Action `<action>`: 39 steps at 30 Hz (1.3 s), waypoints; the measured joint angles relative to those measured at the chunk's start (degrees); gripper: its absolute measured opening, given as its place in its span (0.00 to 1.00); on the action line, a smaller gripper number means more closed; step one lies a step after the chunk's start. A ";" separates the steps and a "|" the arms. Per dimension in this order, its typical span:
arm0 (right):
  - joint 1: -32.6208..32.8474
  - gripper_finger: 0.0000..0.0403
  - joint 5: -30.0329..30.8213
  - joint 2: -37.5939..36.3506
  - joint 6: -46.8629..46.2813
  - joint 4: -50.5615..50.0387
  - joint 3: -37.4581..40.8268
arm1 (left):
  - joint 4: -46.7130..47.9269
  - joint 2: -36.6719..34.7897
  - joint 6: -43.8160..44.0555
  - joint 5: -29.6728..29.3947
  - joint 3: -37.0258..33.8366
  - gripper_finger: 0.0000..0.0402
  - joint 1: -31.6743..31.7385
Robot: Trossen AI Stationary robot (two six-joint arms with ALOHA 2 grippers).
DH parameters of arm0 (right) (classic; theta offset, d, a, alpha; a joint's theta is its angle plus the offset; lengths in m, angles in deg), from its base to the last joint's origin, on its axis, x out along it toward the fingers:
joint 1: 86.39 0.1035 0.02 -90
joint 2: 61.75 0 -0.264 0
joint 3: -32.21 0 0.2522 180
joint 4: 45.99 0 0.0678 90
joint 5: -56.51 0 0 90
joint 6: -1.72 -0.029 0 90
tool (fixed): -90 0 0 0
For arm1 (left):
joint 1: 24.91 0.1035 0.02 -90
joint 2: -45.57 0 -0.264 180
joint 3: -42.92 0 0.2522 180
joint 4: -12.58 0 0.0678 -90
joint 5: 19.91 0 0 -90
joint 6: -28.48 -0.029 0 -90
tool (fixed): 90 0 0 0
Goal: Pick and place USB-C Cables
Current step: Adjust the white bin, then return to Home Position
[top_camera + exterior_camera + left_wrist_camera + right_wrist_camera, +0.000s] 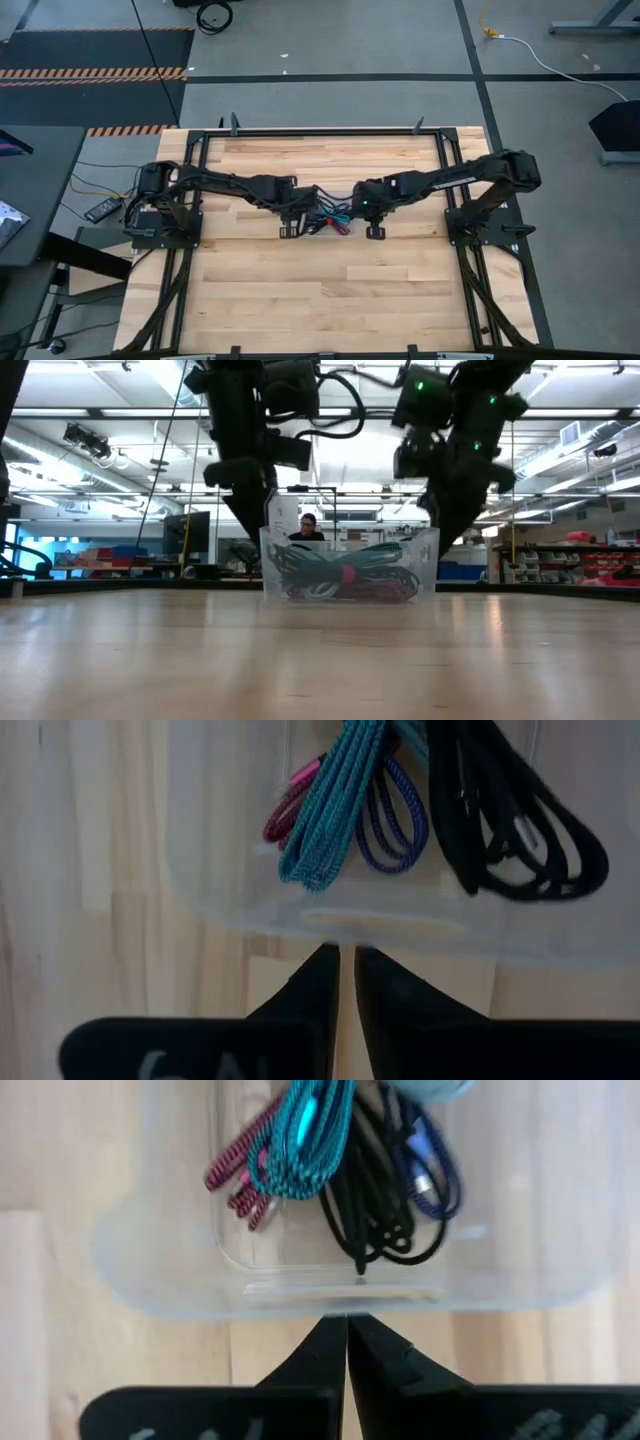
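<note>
A clear plastic container (350,565) stands on its base at the table's middle. Inside it lie the bundled cables (330,216): teal (335,800), maroon (285,815), purple-blue (395,820) and black (510,830). A bit of light blue (430,1088) shows in the right wrist view. My left gripper (347,952) is slightly open and points down at the container's left rim. My right gripper (347,1320) is shut and points down at its right rim. My left gripper comes from above with its fingertips (325,960) at the outer edge of the container's left rim (330,925); whether they touch it, I cannot tell. My right gripper does the same at the right rim (345,1295); touching or just apart, I cannot tell.
The wooden table (320,290) has open surface toward its near edge and toward its far edge (320,160). Both arms reach in from the sides and meet at the container. In the low view, a person (308,528) sits in the room behind the table.
</note>
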 joint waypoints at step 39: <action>10.47 0.02 2.79 -60.88 -7.50 18.06 20.99 | -74.89 -40.94 -1.55 9.29 -42.89 0.11 2.68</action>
